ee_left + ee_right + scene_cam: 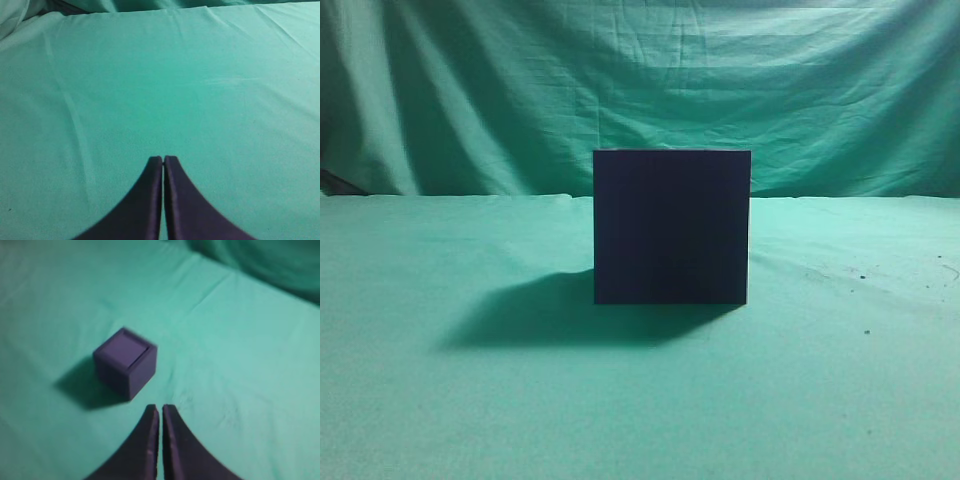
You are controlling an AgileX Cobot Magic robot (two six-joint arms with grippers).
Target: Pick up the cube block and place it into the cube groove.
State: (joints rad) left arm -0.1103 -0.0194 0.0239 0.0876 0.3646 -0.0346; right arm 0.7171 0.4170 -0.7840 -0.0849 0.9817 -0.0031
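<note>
The cube groove [672, 226], a large, very dark navy-purple box, stands on the green cloth at the middle of the exterior view. It also shows in the right wrist view [131, 374], where its top has a lighter square set inside a rim. I cannot tell whether that square is a hollow or something sitting in it. No separate cube block shows in any view. My right gripper [160, 407] is shut and empty, short of the box and a little to its right. My left gripper [163, 158] is shut and empty over bare cloth. Neither gripper shows in the exterior view.
A green cloth [460, 400] covers the table and hangs as a backdrop [470, 90]. The box casts a shadow to its left [540, 315]. The cloth has folds and wrinkles [70, 105]. A few dark specks lie at the right [865, 332].
</note>
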